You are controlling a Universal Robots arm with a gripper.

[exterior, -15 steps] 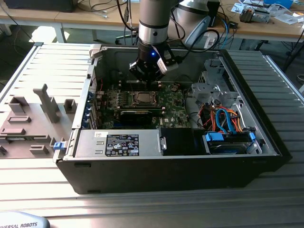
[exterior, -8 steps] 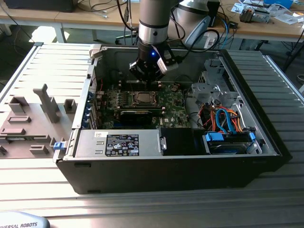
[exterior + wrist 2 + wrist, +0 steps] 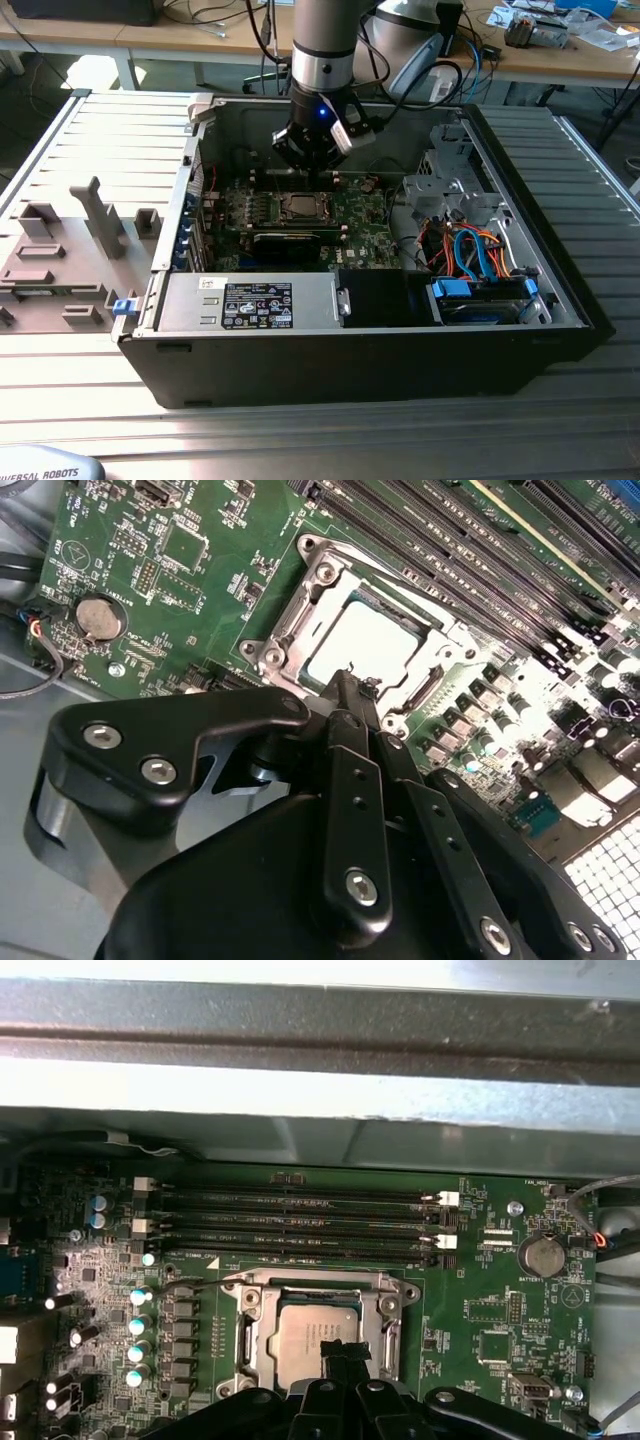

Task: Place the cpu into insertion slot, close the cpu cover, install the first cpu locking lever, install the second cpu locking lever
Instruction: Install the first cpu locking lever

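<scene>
My black fingers (image 3: pixel 345 695) are pressed together, tips over the near edge of the silver-grey square cpu (image 3: pixel 318 1337), which sits in its socket under the closed silvery metal cpu cover (image 3: pixel 318 1292). The exterior view shows the open black computer case (image 3: pixel 300 370), its white label unreadable.

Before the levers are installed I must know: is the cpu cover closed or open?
Closed: the cpu cover lies flat around the cpu in both wrist views.

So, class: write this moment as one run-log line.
pincer: closed, fingertips over cpu | cpu: seated in socket | cpu cover: down around cpu
</scene>
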